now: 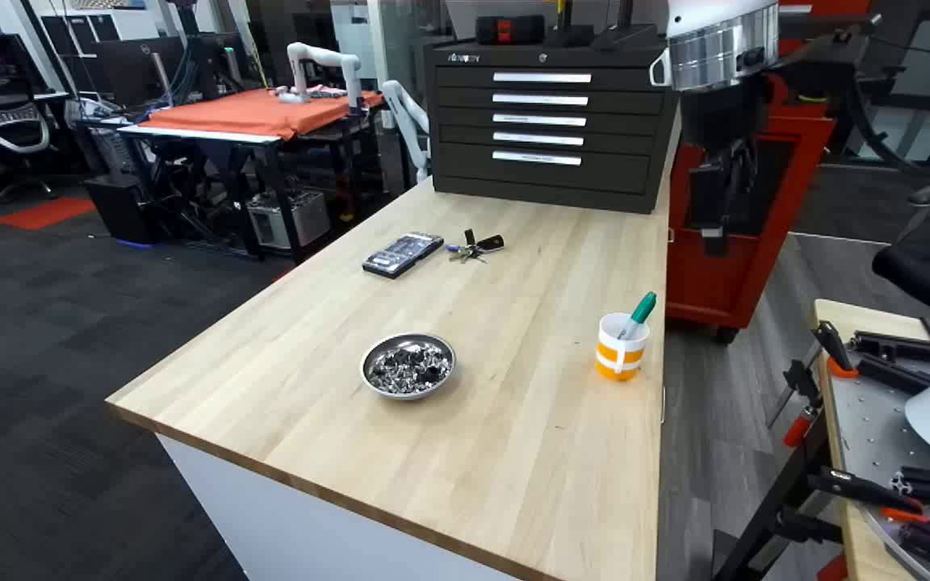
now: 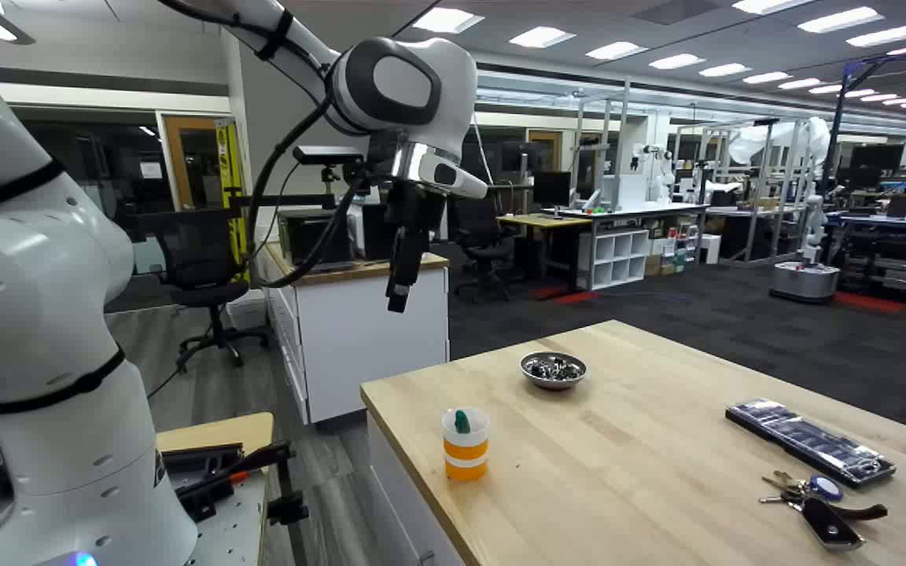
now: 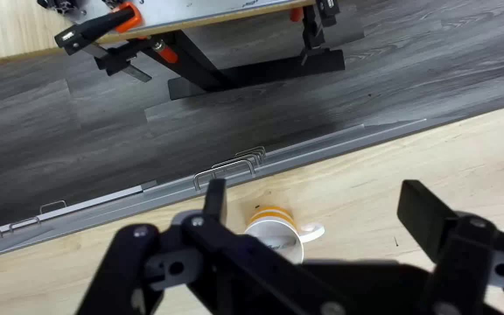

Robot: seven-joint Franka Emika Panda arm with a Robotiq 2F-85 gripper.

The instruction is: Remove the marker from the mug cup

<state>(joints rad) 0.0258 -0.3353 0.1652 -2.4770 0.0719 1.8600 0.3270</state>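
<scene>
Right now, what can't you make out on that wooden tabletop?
White handle: hidden in an exterior view behind the orange-striped white mug.
Green-capped marker: lower end hidden by the mug in both exterior views; cap hidden by the black gripper in the wrist view.
Silvery pieces in the shiny metal bowl: too small to identify in both exterior views.

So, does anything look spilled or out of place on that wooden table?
Nothing stands out: the mug stands upright, the marker leans inside it, and the shiny bits sit within their bowl. The mug is merely rather near an edge of the table.
</scene>
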